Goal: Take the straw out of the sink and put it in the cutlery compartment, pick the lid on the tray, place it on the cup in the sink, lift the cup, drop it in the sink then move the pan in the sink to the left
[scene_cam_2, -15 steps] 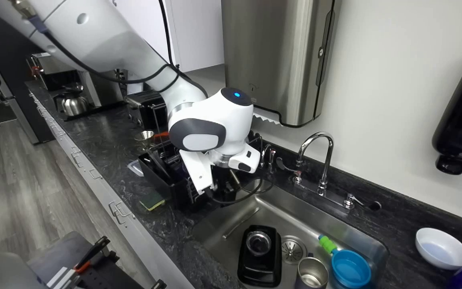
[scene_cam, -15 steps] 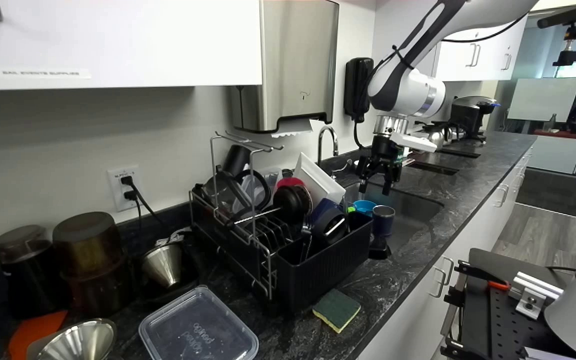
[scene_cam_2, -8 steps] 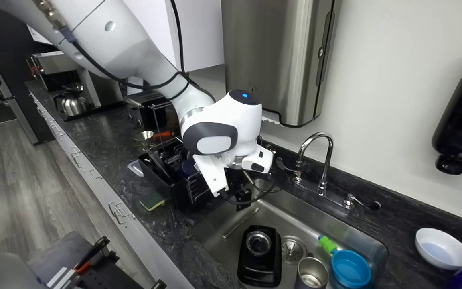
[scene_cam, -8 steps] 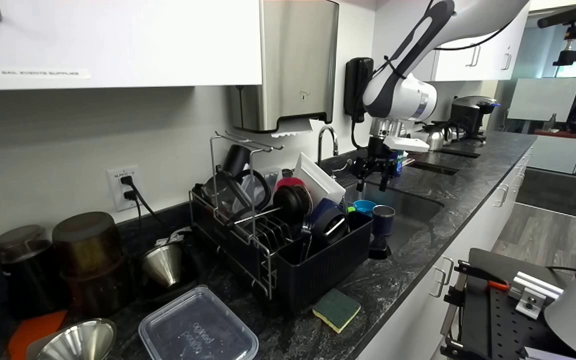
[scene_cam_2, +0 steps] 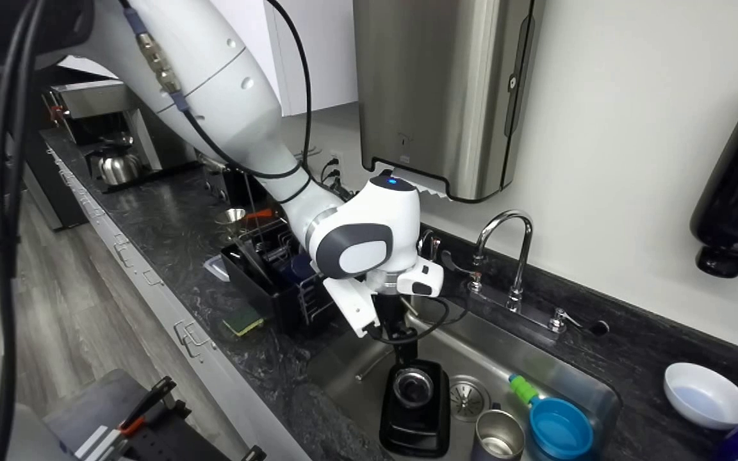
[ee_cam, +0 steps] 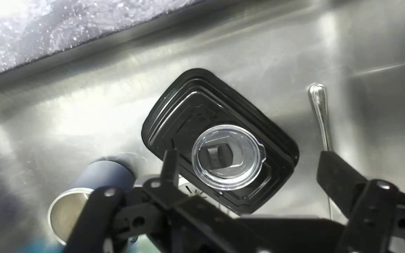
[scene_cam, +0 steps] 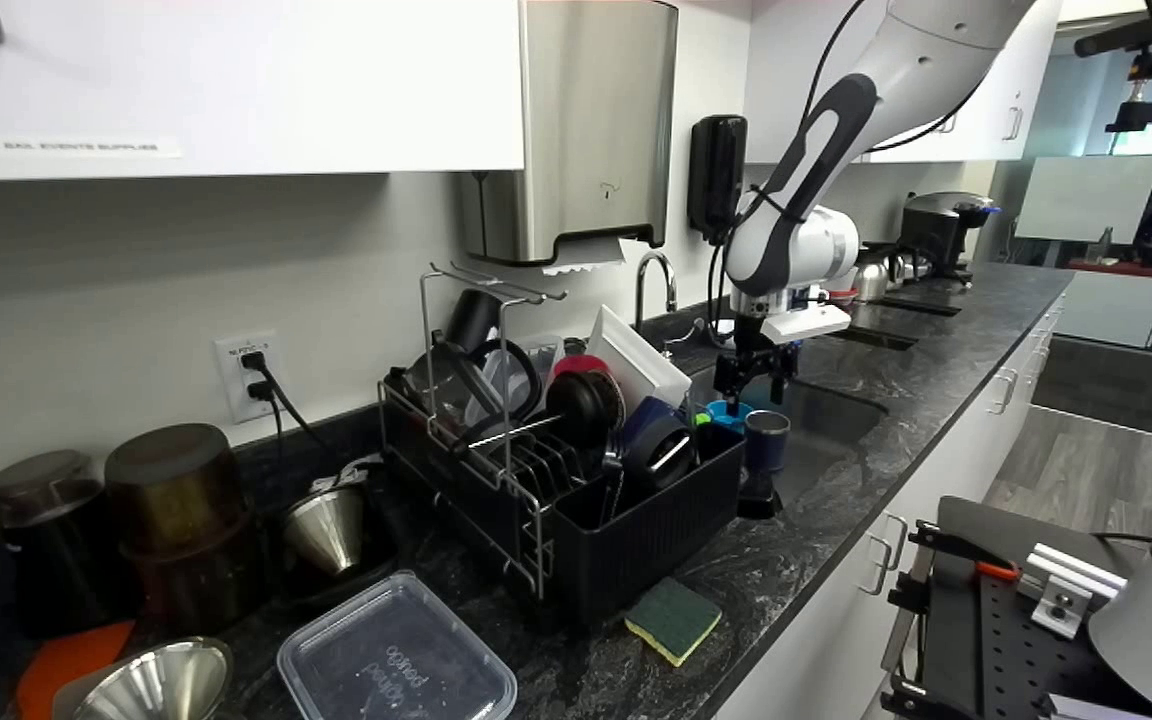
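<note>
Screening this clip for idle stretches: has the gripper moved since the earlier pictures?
Yes, downward. In an exterior view, the gripper now overlaps the rim of the blue pan, itself unmoved; earlier it showed wholly above that pan.

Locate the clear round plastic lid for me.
In the wrist view, the clear round plastic lid sits just lower-right of centre, on the black rectangular tray, with the blue metal cup to its lower left.

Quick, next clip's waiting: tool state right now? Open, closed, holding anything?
Tool: open, holding nothing; the lid rests on the tray.
</note>
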`<state>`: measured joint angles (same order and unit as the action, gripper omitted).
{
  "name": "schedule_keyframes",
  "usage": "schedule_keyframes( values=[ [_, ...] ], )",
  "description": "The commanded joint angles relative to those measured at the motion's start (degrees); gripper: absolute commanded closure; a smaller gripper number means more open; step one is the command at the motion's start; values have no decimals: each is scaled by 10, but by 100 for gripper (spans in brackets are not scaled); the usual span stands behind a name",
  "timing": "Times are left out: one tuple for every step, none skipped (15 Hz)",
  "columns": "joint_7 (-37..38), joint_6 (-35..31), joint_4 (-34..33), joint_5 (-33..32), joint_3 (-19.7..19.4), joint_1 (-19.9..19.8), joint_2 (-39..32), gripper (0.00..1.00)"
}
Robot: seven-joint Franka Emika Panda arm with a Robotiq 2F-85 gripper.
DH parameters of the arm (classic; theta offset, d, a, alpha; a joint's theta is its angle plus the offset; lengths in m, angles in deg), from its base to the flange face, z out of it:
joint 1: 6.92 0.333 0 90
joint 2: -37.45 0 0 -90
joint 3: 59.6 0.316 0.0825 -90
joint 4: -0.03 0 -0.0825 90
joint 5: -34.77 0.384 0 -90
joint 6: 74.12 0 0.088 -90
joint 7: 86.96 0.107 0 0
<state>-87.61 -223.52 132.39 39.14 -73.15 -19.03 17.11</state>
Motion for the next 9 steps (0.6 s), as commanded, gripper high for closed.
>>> schedule_keyframes(
  values=[
    [40,-14,-29,-49,-12,13,-44,0],
    [51,-14,-40,-64,-16,18,-58,0],
    [64,-14,-51,-80,-22,25,-73,0],
    [75,-10,-63,-95,-27,31,-88,0],
    [87,-9,-74,-110,-33,39,-101,0],
    [104,-7,-90,-126,-43,48,-119,0],
    [115,-3,-106,-136,-49,54,-136,0],
    [124,4,-121,-145,-54,59,-151,0],
    [130,4,-132,-150,-59,63,-164,0]
  ],
)
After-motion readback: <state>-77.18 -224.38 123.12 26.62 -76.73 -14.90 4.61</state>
